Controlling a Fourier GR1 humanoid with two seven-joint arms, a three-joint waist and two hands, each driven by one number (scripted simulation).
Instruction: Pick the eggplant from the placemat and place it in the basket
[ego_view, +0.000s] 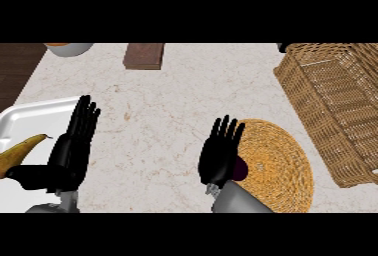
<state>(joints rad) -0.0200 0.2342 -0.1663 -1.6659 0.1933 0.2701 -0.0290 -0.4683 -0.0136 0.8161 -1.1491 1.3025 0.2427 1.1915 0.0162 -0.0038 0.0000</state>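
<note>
Marble counter (170, 100), pale with faint veining, fills most of the frame; dark wood floor shows at the upper left edge.

Wicker basket (332, 105), large and rectangular, runs down the right side from the upper right corner, open side up.

Woven round placemat (280, 160), straw-coloured, lies at lower centre-right, just beside the basket's near corner.

White tray (29, 117) sits at the left edge, partly cut off, with a banana (18, 152) lying on it.

Left hand (74, 145), black, shows at lower left over the tray's right edge, fingers straight and pointing up the frame, thumb out to the left, holding nothing.

Right hand (220, 155), black, shows at lower centre over the placemat's left edge, fingers straight and close together, nothing in its hold.

Brown wooden block (144, 55) lies at upper centre.

Pale bowl (69, 48) is cut by the upper left edge.

Eggplant (241, 167), dark purple, lies on the placemat's left part, mostly hidden behind the right hand's palm; only a small sliver shows.
</note>
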